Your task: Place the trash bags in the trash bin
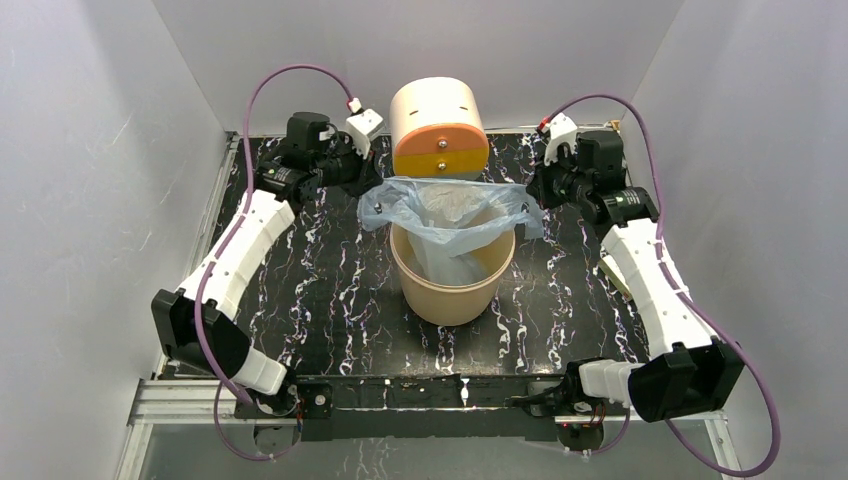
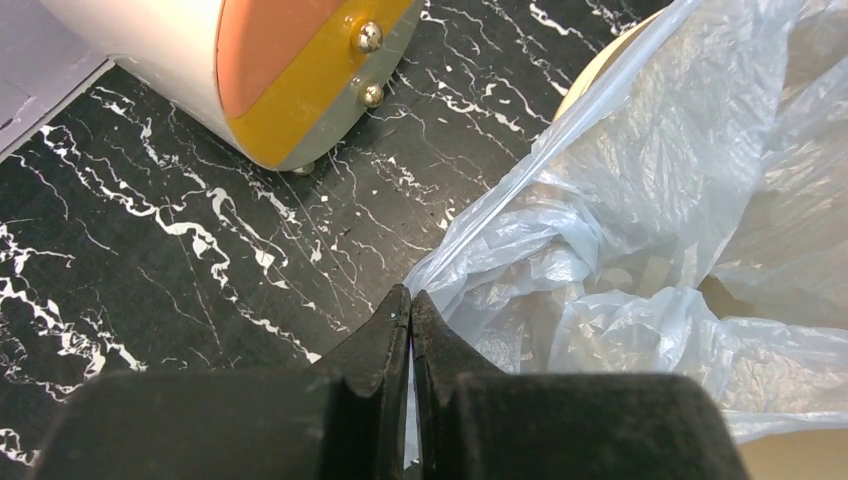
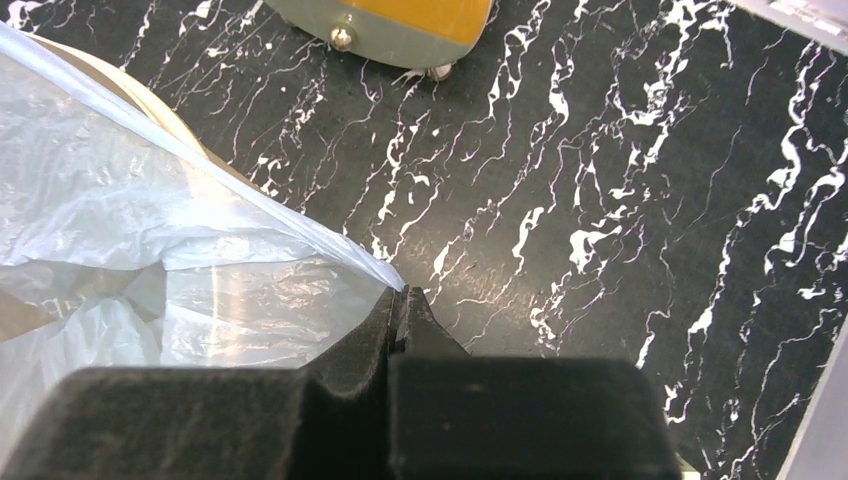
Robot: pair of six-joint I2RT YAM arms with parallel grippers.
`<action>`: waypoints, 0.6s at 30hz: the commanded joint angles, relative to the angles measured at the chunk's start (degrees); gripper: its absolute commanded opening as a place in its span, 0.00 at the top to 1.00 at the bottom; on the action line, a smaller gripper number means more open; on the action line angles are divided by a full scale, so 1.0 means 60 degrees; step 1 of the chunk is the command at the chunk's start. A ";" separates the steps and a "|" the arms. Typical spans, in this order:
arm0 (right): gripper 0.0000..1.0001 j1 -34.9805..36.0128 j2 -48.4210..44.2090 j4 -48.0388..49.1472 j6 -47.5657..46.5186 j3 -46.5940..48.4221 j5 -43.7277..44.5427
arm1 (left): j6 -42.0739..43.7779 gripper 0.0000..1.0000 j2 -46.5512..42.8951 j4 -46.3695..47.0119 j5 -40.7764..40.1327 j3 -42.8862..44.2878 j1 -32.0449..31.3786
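Note:
The pale-blue translucent trash bag [image 1: 450,215] is stretched open over the mouth of the beige round trash bin [image 1: 452,290] and hangs down inside it. My left gripper [image 1: 368,178] is shut on the bag's left edge; in the left wrist view the gripper [image 2: 411,297] pinches the film [image 2: 640,230] beside the bin rim [image 2: 590,75]. My right gripper [image 1: 533,195] is shut on the bag's right edge; in the right wrist view the gripper [image 3: 402,295] grips the film [image 3: 150,240] at the taut corner, with the bin rim [image 3: 150,105] behind it.
A cream cylinder with an orange-yellow front and knobs [image 1: 438,128] stands just behind the bin, also in the left wrist view [image 2: 250,70] and right wrist view [image 3: 400,20]. Grey walls close in left, right and back. The black marbled tabletop [image 1: 320,290] surrounds the bin.

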 commanded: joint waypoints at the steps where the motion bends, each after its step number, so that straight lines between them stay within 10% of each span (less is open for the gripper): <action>1: 1.00 -0.0062 -0.0108 0.0478 0.0138 0.0016 0.0168 | -0.0342 1.00 -0.0427 0.0409 0.0725 0.0086 0.0272; 18: 1.00 -0.0072 0.0517 0.0331 0.0627 -0.0291 0.0638 | -0.1130 1.00 0.1297 -0.0226 0.0102 -0.0001 0.0353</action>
